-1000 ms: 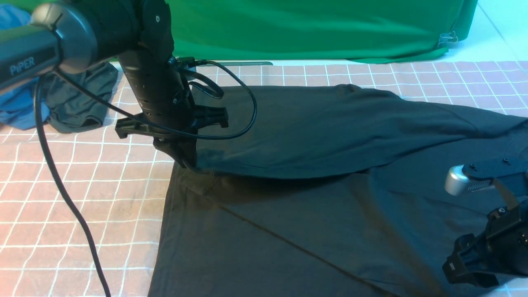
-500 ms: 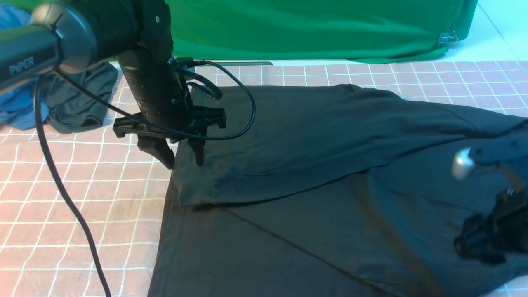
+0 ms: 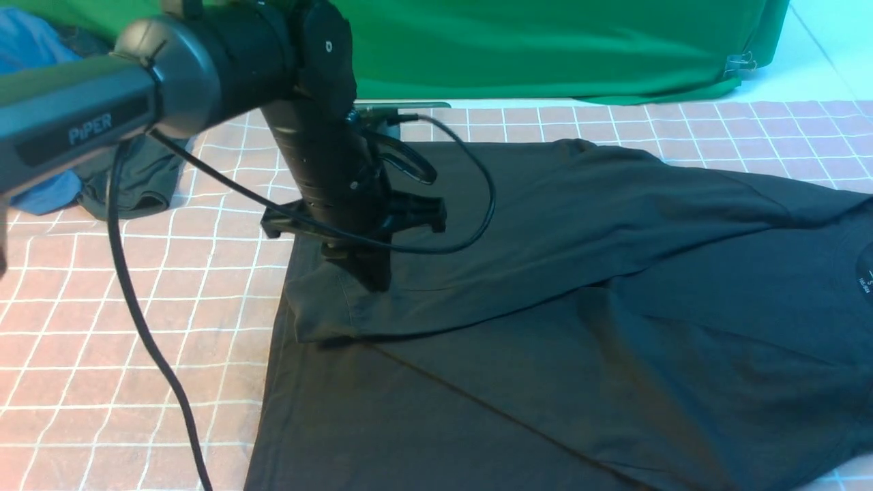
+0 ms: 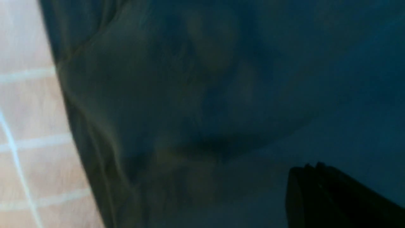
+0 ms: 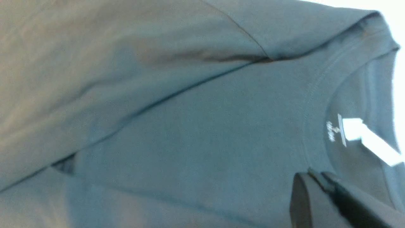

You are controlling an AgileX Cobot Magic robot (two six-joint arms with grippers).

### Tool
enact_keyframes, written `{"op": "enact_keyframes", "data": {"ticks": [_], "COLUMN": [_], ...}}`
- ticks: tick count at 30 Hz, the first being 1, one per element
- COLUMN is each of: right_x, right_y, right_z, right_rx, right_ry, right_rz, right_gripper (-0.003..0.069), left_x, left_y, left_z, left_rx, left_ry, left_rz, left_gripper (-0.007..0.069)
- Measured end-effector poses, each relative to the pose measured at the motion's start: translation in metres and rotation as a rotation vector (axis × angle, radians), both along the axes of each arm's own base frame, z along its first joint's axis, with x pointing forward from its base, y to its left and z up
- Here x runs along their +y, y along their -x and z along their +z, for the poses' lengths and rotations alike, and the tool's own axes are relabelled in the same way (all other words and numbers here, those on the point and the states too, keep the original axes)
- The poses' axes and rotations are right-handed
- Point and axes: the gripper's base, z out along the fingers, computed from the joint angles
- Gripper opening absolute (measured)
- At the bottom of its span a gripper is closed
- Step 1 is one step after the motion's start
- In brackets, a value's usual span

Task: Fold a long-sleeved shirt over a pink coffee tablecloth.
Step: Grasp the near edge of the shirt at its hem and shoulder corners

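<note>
Long-sleeved shirt (image 3: 559, 354) flat on pink coffee tablecloth (image 3: 136, 327), filling centre to 4 o'clock. Left gripper (image 3: 374, 278) pressed together at shirt's 9 o'clock edge. Right gripper (image 5: 316, 180) also pressed together, near collar (image 5: 319, 82).

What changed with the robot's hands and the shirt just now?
The left hand let go of the sleeve, which dropped flat onto the shirt, then shut and slid rightward over it. The right hand pulled back out of the front view. The shirt's body and pink tablecloth stayed put.
</note>
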Motion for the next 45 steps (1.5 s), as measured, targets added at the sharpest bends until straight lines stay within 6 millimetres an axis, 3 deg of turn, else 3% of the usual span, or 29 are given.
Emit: {"op": "enact_keyframes", "data": {"ticks": [5,8,11,15,18,22,25,29,45], "right_x": [-0.006,-0.006,0.003,0.028,0.062,0.108,0.129,0.144,0.146], "right_y": [-0.036,-0.055,-0.071,-0.087,-0.098,-0.096,-0.092,-0.090,-0.102], "right_z": [-0.037,-0.062,-0.084,-0.104,-0.114,-0.119,-0.120,-0.120,-0.142], "right_rx": [0.084,0.128,0.154,0.180,0.191,0.207,0.212,0.195,0.147], "right_ry": [-0.034,-0.097,-0.137,-0.134,-0.099,-0.005,0.073,0.159,0.201], "right_rz": [0.011,0.003,0.050,0.170,0.334,0.546,0.642,0.712,0.691], "right_gripper": [0.0279,0.0350,0.0368,0.0400,0.0472,0.0556,0.0573,0.0576,0.0569], "left_x": [0.000,0.000,-0.001,-0.001,-0.002,-0.002,-0.002,-0.002,-0.002], "left_y": [-0.004,-0.005,-0.007,-0.008,-0.008,-0.009,-0.009,-0.009,-0.009], "left_z": [0.000,-0.005,-0.012,-0.018,-0.019,-0.019,-0.019,-0.019,-0.019], "left_rx": [-0.031,-0.021,-0.004,0.010,0.013,0.012,0.011,0.009,0.004], "left_ry": [0.004,0.000,-0.007,-0.013,-0.014,-0.014,-0.014,-0.014,-0.012], "left_rz": [0.017,0.017,0.017,0.017,0.018,0.017,0.017,0.015,0.014], "left_gripper": [0.0013,0.0013,0.0014,0.0014,0.0014,0.0014,0.0014,0.0014,0.0014]}}
